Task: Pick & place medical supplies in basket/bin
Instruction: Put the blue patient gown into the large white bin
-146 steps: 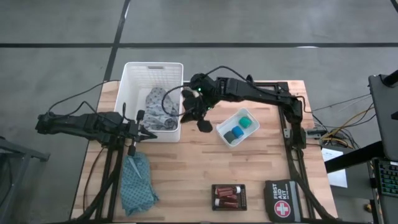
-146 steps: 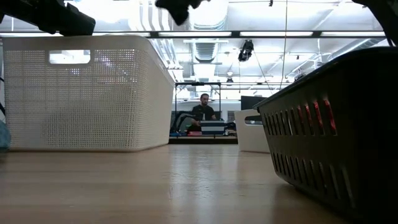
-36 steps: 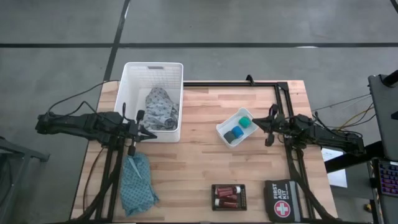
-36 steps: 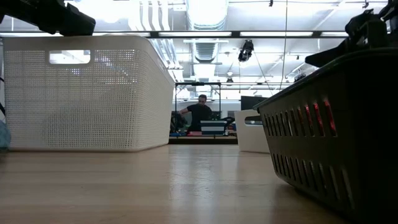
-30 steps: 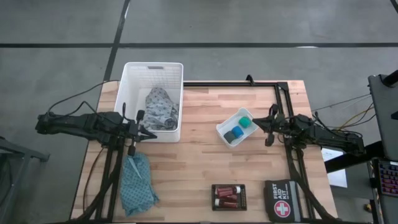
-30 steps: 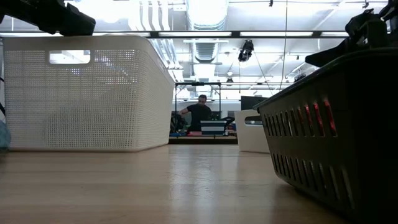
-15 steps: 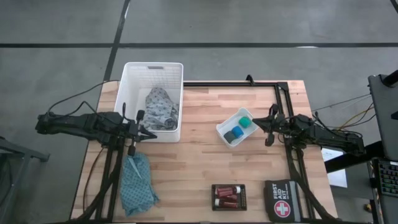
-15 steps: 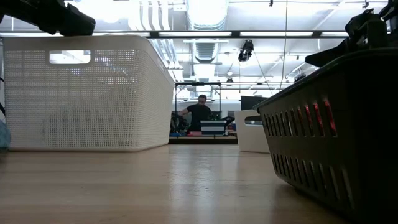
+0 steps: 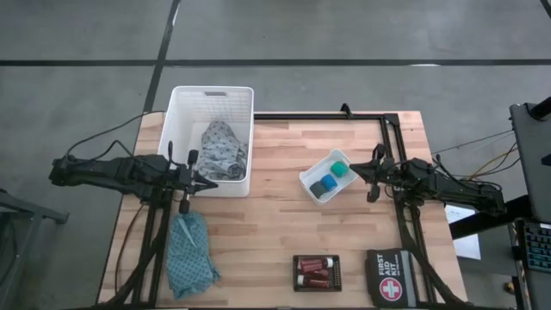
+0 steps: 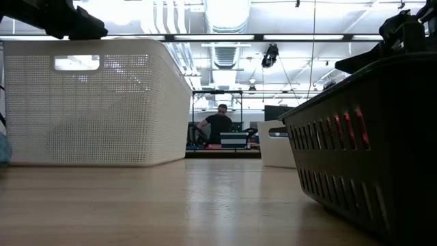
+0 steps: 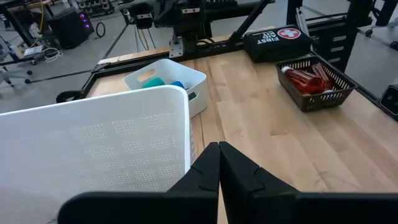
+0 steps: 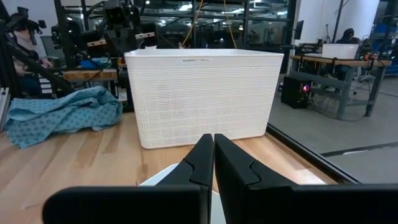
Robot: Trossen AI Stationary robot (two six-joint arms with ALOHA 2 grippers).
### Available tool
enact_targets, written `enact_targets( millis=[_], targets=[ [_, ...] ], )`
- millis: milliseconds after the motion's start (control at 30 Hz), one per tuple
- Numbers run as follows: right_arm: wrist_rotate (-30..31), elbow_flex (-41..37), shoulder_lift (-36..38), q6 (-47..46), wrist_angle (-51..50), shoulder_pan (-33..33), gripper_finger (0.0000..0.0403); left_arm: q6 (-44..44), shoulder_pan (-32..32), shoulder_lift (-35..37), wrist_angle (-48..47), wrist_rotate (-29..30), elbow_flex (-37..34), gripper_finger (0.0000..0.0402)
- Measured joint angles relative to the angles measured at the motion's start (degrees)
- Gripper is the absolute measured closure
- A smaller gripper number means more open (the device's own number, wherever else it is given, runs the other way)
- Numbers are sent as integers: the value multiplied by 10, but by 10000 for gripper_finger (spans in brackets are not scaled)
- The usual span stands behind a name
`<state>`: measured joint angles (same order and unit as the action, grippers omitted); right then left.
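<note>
The white slotted basket (image 9: pixel 211 103) stands at the table's far left, and the grey patterned cloth (image 9: pixel 222 151) lies inside it. The teal cloth (image 9: pixel 191 254) lies crumpled on the table near the left edge. A small white tray (image 9: pixel 312 176) holds the blue piece (image 9: pixel 325 184) and the green piece (image 9: pixel 341 170). Red bottles (image 9: pixel 314 269) lie in a small dark basket (image 9: pixel 337 271). My left gripper (image 9: pixel 213 185) hovers shut at the basket's near wall (image 11: pixel 93 149). My right gripper (image 9: pixel 355 169) is shut just right of the tray.
A black first aid pouch (image 9: pixel 392 277) lies at the near right corner. Bare wood spreads between the basket, tray and dark basket (image 10: pixel 369 150). A dark frame rail (image 9: pixel 318 115) runs along the far edge. A person (image 10: pixel 220 119) stands in the room far behind.
</note>
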<state>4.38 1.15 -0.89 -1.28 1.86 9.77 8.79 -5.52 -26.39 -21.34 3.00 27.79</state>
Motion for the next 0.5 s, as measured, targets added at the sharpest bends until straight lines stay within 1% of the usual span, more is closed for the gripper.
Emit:
enact_targets(
  millis=[67, 167, 300, 400, 500],
  targets=[
    [0, 0, 0, 0, 0, 0, 392, -4, 0, 0, 2, 0, 0, 396],
    [0, 0, 0, 0, 0, 0, 392, -62, 0, 1, 8, 7, 0, 396],
    [0, 0, 0, 0, 0, 0, 392, -80, -2, -6, 1, 55, 27, 396],
    [0, 0, -1, 0, 0, 0, 392, -107, -3, -32, -34, 86, 48, 396],
    [0, 0, 0, 0, 0, 0, 392, -133, -3, -63, -73, 98, 92, 396]
  ],
)
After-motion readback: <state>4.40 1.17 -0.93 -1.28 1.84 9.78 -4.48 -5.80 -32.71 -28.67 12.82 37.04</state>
